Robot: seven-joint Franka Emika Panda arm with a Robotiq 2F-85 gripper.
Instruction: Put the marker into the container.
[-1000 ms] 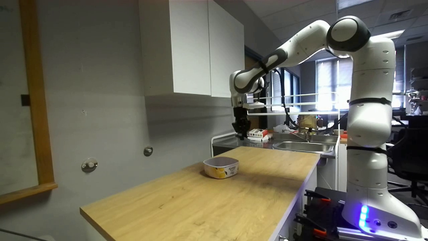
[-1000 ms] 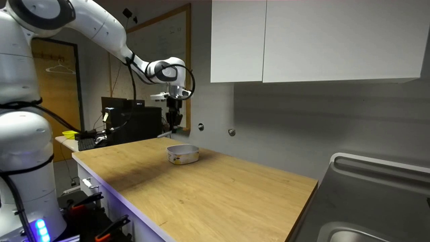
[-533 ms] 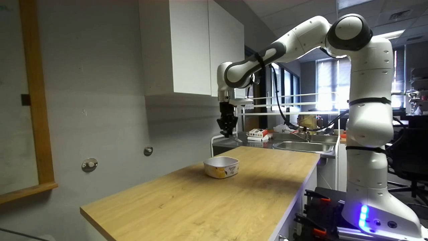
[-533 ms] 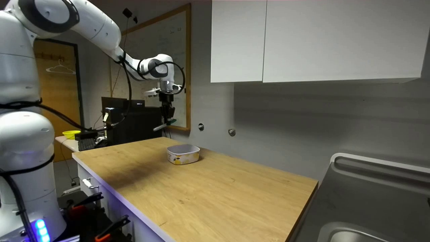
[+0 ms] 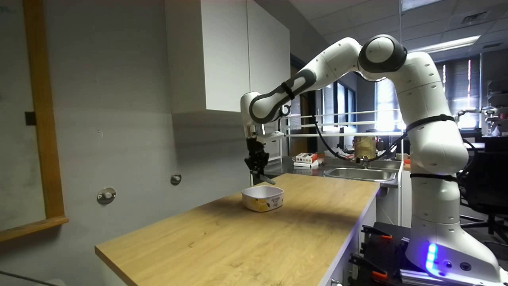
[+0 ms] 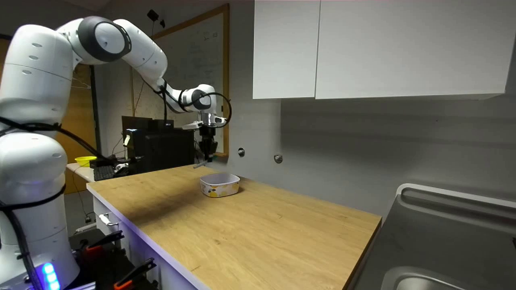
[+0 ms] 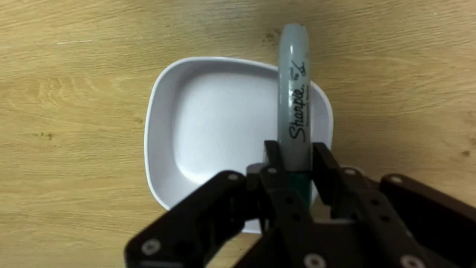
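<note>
"Marker [image 7: 293,93] first: where is it?"

"In the hand [image 7: 295,156], which is closed narrow around it where grey meets green, the barrel jutting out above the container [image 7: 219,123] (the far tip overshoots the rim in the wrist view)."

"And beneath?"

"The container sits upright on the counter [image 7: 74,167]; both exterior views show a gap under the marker."

"Which step, then?"

"The carry, I'd judge, close to release."

"Next?"

"I'd centre it over the opening, lower, then let go; off-centre, it could catch the rim."
</note>
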